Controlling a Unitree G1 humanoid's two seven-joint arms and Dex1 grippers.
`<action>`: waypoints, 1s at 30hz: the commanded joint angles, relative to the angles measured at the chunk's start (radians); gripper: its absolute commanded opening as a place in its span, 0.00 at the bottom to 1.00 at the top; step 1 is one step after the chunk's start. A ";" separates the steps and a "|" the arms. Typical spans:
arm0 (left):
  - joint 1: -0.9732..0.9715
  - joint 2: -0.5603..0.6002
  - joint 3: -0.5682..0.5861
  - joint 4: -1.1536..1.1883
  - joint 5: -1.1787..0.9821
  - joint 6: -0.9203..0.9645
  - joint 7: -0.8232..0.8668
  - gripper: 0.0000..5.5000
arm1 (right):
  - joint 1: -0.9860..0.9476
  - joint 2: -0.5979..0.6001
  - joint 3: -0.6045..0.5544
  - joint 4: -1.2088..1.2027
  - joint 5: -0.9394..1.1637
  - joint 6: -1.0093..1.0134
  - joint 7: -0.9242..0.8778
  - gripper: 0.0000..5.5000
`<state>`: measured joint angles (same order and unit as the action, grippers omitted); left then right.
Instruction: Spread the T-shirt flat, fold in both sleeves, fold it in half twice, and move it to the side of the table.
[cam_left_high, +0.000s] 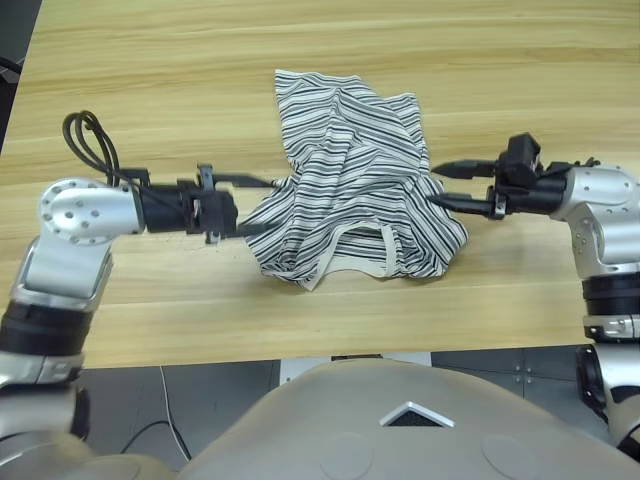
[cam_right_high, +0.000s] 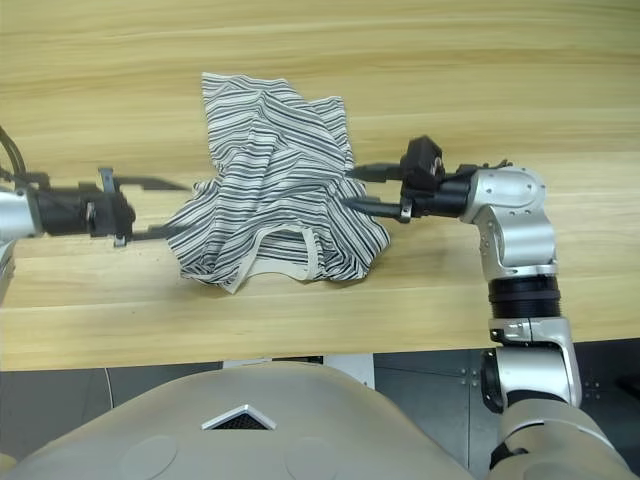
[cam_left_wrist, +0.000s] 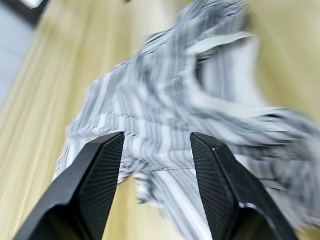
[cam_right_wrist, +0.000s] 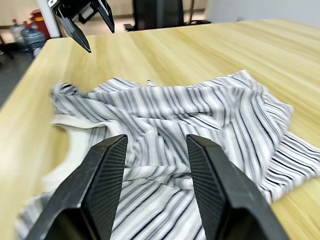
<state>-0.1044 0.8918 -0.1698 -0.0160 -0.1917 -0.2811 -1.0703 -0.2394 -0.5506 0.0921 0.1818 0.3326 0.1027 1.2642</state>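
Lying in a crumpled heap near the middle of the wooden table (cam_left_high: 150, 80), the black-and-white striped T-shirt (cam_left_high: 350, 180) was bunched and creased rather than flat. Its pale neck band (cam_left_high: 362, 252) sat on the side nearest the robot, and 1 loose flap of cloth reached toward the table's far edge. The sleeves could not be told apart among the folds.

The left gripper (cam_left_high: 270, 205) hung low over the table at the shirt's left edge, pointing inward toward the cloth. Its 2 dark fingers (cam_left_wrist: 95, 175) stood spread apart with striped fabric showing between them, and nothing was pinched. Whether the tips touched the cloth could not be told.

The right gripper (cam_left_high: 435, 186) sat at the shirt's right edge, pointing inward from the opposite side. Its jaws were also spread wide and held nothing, with the fingertips just at the rim of the heap. In the right wrist view the rumpled shirt lay beyond its fingers, and the left gripper showed across the cloth, well apart from it
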 joint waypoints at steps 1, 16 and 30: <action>-0.053 -0.150 -0.102 0.248 0.146 -0.080 0.057 0.45 | 0.002 0.012 0.034 0.066 -0.083 -0.082 -0.050 0.40; -0.155 -0.206 -0.220 0.832 0.387 -0.342 0.176 0.45 | 0.009 -0.132 0.254 0.372 -0.529 -0.356 -0.224 0.40; -0.172 -0.089 -0.168 0.880 0.372 -0.371 0.192 0.45 | 0.028 -0.305 0.221 0.327 -0.458 -0.353 -0.144 0.40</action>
<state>-0.3216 0.7744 -0.3134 0.8178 0.1041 -0.6950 -0.8606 -0.2723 -0.8803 0.2777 0.4998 -0.1122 -0.2576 1.0830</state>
